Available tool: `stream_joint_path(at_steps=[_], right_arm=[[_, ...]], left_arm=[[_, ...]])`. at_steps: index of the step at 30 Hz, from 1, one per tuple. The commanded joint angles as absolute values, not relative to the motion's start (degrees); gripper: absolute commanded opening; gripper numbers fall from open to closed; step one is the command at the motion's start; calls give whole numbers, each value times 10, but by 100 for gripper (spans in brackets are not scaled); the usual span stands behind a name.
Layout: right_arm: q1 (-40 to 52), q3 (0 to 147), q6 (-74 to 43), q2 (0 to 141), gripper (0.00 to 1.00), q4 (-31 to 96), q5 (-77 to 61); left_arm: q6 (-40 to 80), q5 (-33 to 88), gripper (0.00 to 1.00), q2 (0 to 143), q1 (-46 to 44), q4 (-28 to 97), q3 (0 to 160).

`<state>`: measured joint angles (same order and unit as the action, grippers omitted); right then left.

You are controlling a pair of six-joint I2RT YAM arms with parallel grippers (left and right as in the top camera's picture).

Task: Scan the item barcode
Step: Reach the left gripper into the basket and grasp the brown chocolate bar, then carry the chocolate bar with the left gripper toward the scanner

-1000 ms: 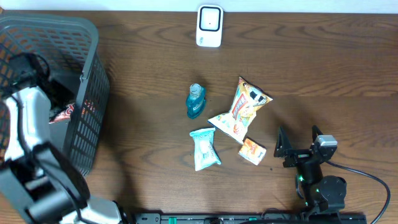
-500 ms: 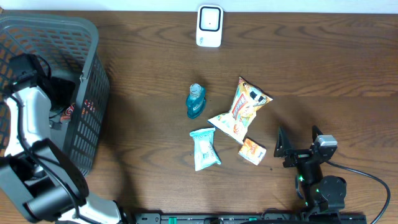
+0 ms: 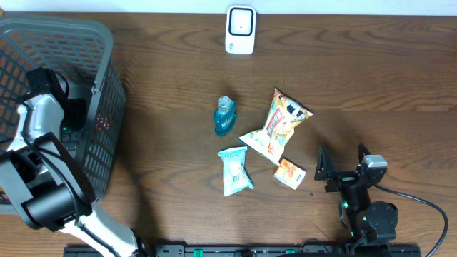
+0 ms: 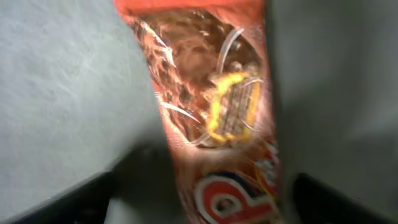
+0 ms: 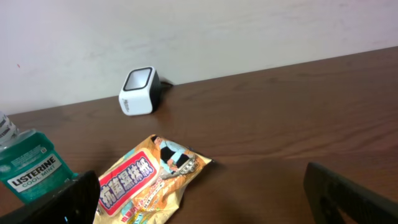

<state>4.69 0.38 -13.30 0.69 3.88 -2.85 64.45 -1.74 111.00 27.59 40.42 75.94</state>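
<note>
White scanner [image 5: 138,91] stands seemingly against the wall [image 5: 249,31], behind a snack bag [image 5: 146,180] and green mouthwash bottle [image 5: 31,169].

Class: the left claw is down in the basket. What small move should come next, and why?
Probably close the left claw on the red snack packet: it lies between the claw's parted fingers, apparently ungripped, and must leave the basket for the scanner.

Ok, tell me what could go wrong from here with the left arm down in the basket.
1. The left claw stands open astride the red snack packet, not gripping; the glossy wrapper might slip or crumple when it closes.
2. The arm reaches down inside the grey basket; lifting out could snag its mesh wall.
3. No barcode shows on the packet's visible face, so it may reach the scanner facing wrongly.
</note>
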Motion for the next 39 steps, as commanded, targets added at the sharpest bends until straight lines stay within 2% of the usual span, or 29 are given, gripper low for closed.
stream_joint_path(at_steps=[1,3,4,11,24,27,30,32,34,36,39], right_arm=[[44,3,-128,3,99,41,-30],[44,3,-128,3,99,41,-30],[44,3,-128,3,99,41,-30],[44,3,-128,3,99,41,-30],[44,3,-128,3,99,41,-30],[44,3,-128,3,99,41,-30],[44,3,-128,3,99,41,-30],[44,3,-128,3,99,41,-30],[44,3,-128,3,99,41,-30],[44,3,-128,3,99,41,-30],[44,3,-128,3,99,41,-30]], left_arm=[[584,-2,40,1166,275,423,752],[556,-3,12,1167,275,450,752],[543,-3,8,1166,276,463,752],[491,-7,7,1082,291,490,761],[482,11,7,708,336,476,796],[436,112,7,639,313,476,796],[361,299,7,589,263,468,796],[248,451,7,569,211,451,796],[136,554,7,556,148,456,795],[40,590,7,549,81,470,789],[-52,582,7,553,-16,486,769]])
